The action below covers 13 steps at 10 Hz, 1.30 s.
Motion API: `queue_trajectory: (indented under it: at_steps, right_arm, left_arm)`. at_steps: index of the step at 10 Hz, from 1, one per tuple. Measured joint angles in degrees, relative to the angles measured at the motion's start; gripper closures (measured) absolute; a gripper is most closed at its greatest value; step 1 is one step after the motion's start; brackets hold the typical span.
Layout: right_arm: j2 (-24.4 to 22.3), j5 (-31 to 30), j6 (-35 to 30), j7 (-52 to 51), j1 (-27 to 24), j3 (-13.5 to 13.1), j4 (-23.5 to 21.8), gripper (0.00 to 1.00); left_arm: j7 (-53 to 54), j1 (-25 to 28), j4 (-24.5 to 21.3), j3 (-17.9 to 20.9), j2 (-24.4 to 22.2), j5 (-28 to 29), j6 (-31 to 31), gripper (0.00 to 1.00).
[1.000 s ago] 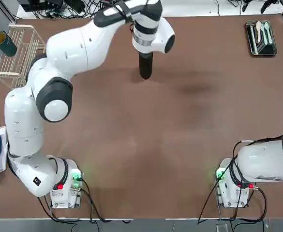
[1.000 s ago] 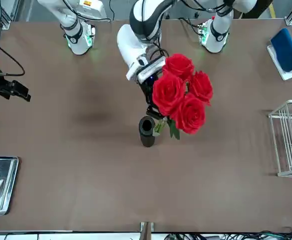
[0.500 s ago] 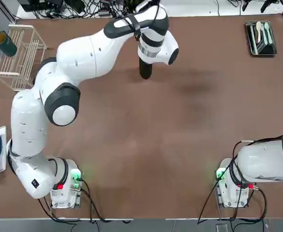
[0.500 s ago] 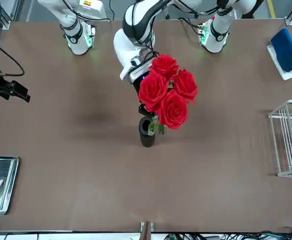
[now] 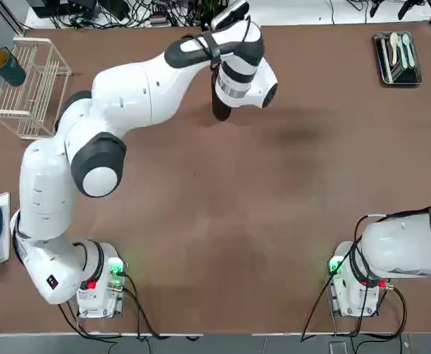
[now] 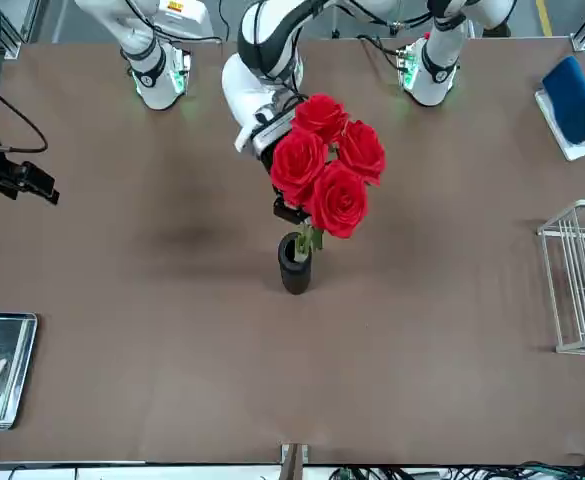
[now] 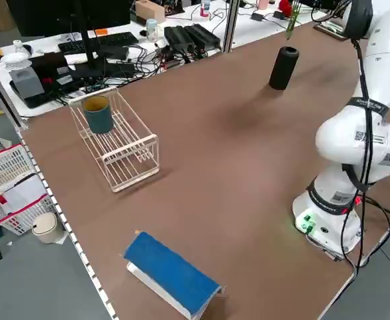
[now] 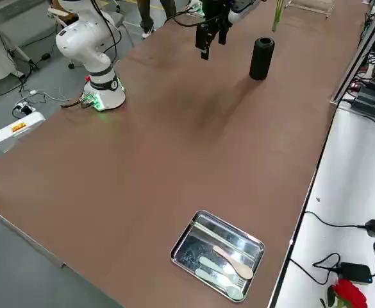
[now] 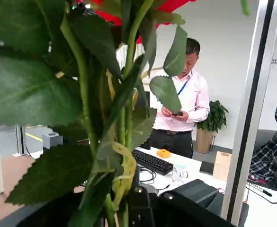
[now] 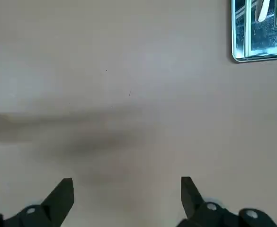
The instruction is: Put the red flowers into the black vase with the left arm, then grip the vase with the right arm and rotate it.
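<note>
We're looking at a big brown table (image 5: 222, 221) with desks, cables and a person standing behind it. Nearest the bases, the right arm sits parked by its mount, right gripper (image 10: 127, 198) spread wide above bare tabletop. The left arm stretches way out across the table toward the far edge, and its left gripper (image 6: 290, 205) is clamped on the stems of the red flowers (image 6: 327, 178), holding the bunch upright right over the black vase (image 6: 294, 263). The stem tips hang a little above the vase's mouth; they're not inside yet. Further out, a wire rack (image 5: 32, 85) holds a dark green cup (image 5: 7, 66), and a metal tray (image 5: 397, 57) holds spoons.
</note>
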Motion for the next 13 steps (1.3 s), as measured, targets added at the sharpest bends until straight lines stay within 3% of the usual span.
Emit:
queue_trajectory:
  at_steps: [6, 13]
  right_arm:
    - [0.00, 0.00, -0.21, 0.00, 0.06, 0.07, 0.00, 0.00]
    - [0.00, 0.04, -0.44, 0.00, 0.16, 0.16, 0.02, 0.00]
  left_arm:
    - [-1.16, -2.88, 0.10, 0.46, 5.31, 0.04, -0.92, 0.94]
    - [-1.40, -2.77, 0.69, 2.36, 5.75, 0.06, -0.94, 0.94]
